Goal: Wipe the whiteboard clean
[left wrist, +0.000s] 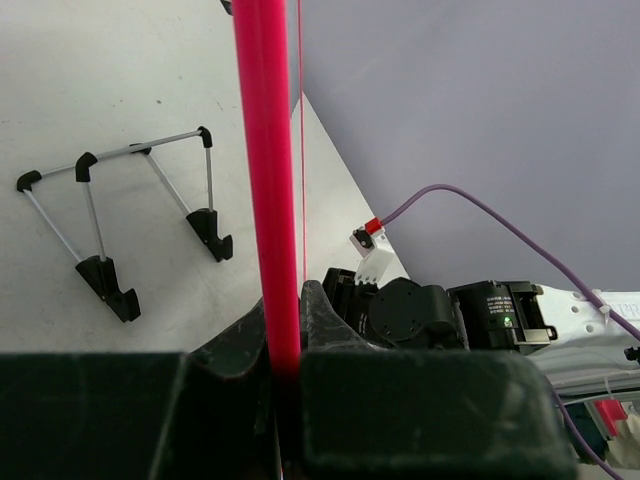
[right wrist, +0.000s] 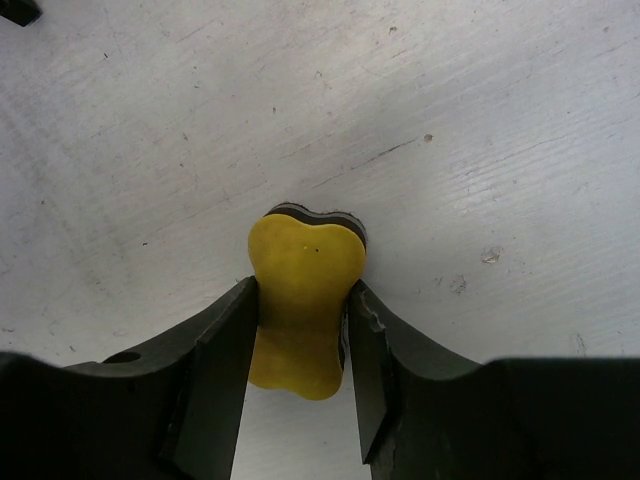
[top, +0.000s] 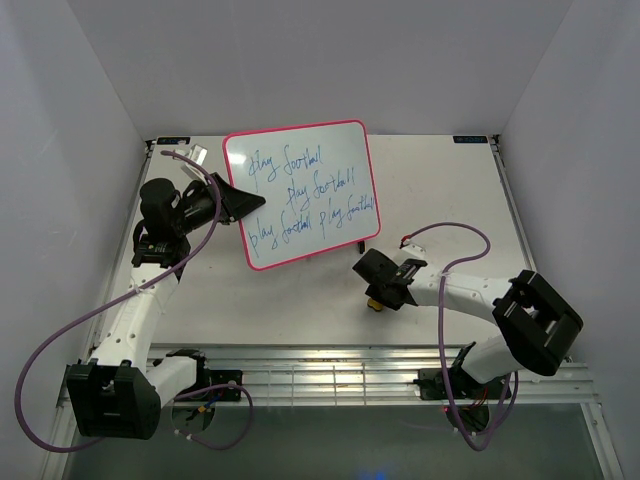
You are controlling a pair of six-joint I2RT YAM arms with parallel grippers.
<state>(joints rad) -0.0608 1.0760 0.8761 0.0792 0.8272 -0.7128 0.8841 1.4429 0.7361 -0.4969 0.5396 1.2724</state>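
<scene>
The whiteboard (top: 300, 195), pink-framed and covered in blue handwriting, is held up off the table and tilted. My left gripper (top: 245, 203) is shut on the middle of its left edge. In the left wrist view the pink frame (left wrist: 265, 150) runs edge-on between my closed fingers (left wrist: 330, 320). The yellow bone-shaped eraser (right wrist: 303, 270) lies on the table, black felt side down. My right gripper (right wrist: 300, 290) is closing on its narrow waist, both fingers touching it. From above, the right gripper (top: 383, 293) is in front of the board's lower right corner, with the eraser (top: 374, 304) just showing beneath it.
A thin wire stand (left wrist: 120, 200) with black feet lies on the table behind the board. White walls close in on the left, back and right. A metal rail (top: 320, 380) runs along the near edge. Purple cables (top: 450, 228) loop from both arms.
</scene>
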